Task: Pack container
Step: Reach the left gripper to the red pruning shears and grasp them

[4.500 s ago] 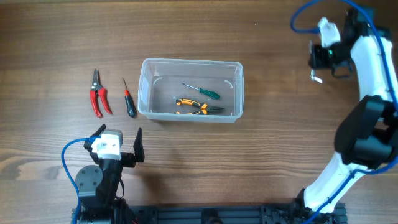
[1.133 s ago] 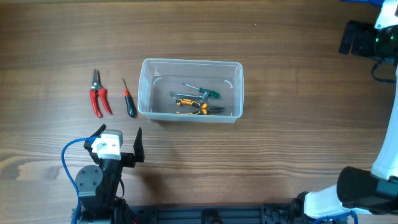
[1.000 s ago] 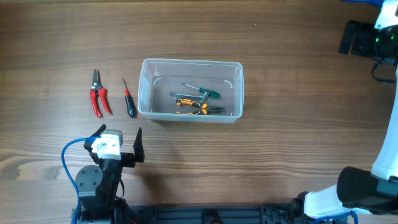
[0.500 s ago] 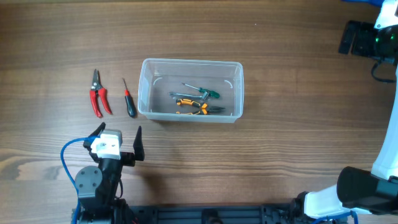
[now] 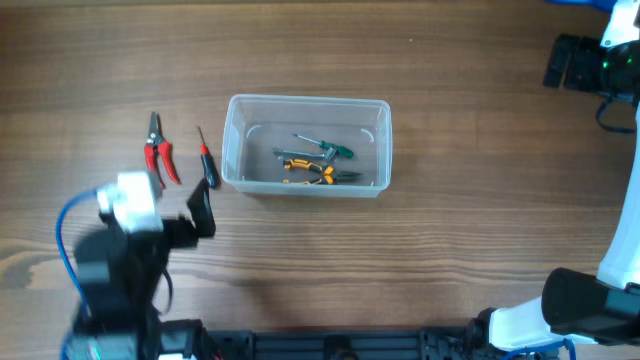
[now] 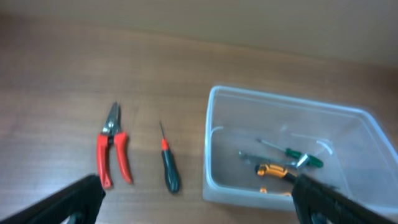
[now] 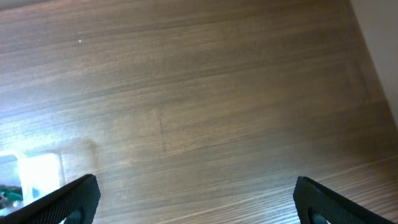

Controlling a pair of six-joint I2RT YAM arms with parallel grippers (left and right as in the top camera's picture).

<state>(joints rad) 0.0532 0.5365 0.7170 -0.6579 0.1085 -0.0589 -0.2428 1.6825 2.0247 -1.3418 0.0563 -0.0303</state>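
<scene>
The clear container [image 5: 306,104] stands mid-table and holds a green-handled screwdriver [image 5: 330,149] and orange-handled pliers [image 5: 308,170]. Left of it on the wood lie red-handled pruners [image 5: 158,152] and a red-and-black screwdriver [image 5: 207,163]. My left gripper [image 6: 196,193] hangs open and empty above the table, short of these two tools. One of its fingers [image 5: 201,212] shows just below the screwdriver. The left wrist view shows the pruners [image 6: 112,152], the screwdriver [image 6: 169,168] and the container [image 6: 249,190]. My right gripper [image 7: 196,193] is open over bare wood at the far right [image 5: 562,62].
The table is brown wood. A corner of the container [image 7: 34,174] shows at the left edge of the right wrist view. The right arm's white links [image 5: 615,270] run down the right side. The table's right edge shows top right in the right wrist view.
My left arm has risen from its rest spot and swung left and forward toward the pruners and screwdriver, blurred with motion. The right arm has not moved in the last second.
</scene>
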